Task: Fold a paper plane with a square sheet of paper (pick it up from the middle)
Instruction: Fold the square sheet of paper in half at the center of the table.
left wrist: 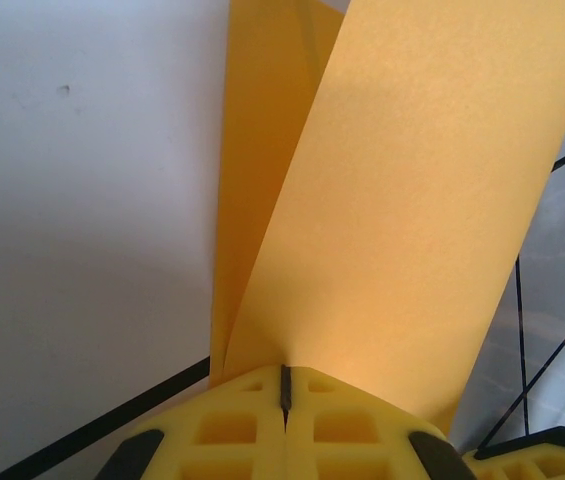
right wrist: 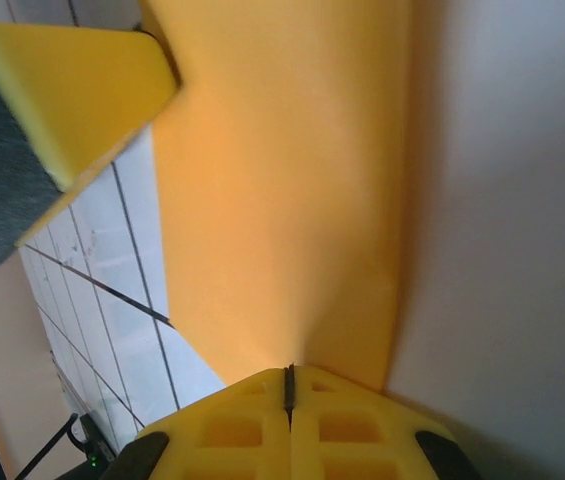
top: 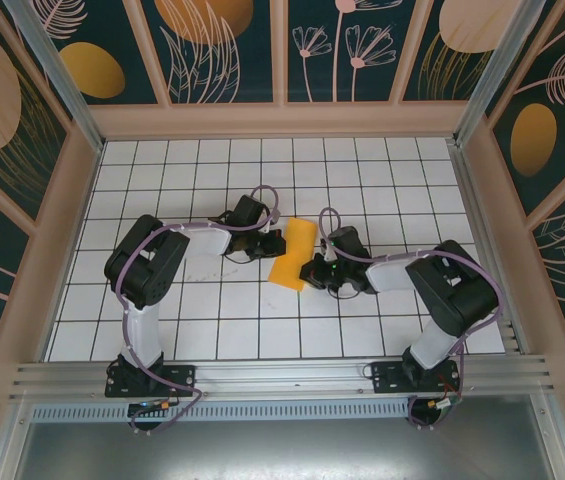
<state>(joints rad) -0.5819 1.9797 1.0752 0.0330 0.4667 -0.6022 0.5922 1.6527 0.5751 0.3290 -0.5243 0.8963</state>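
A white table ruled in a dark grid fills the floor of the booth, closed in by dark walls printed with plants and orange ovals. From the near rail the left arm and the right arm both bend inward, so their wrists meet near the middle of the grid.

Between them is the square sheet of paper. It is folded into a narrow orange-yellow strip that runs slantwise from far to near, roughly two tiles long. In the left wrist view it fans up from the fingertips as two layers, one broad panel in front and a narrower one behind. Whether the strip touches the table cannot be told.

The left gripper meets the strip's far left edge, and its yellow fingers are pressed together with the paper pinched at the seam. The right gripper takes the near right edge, clamped on the paper in the same way. The two grippers sit close together
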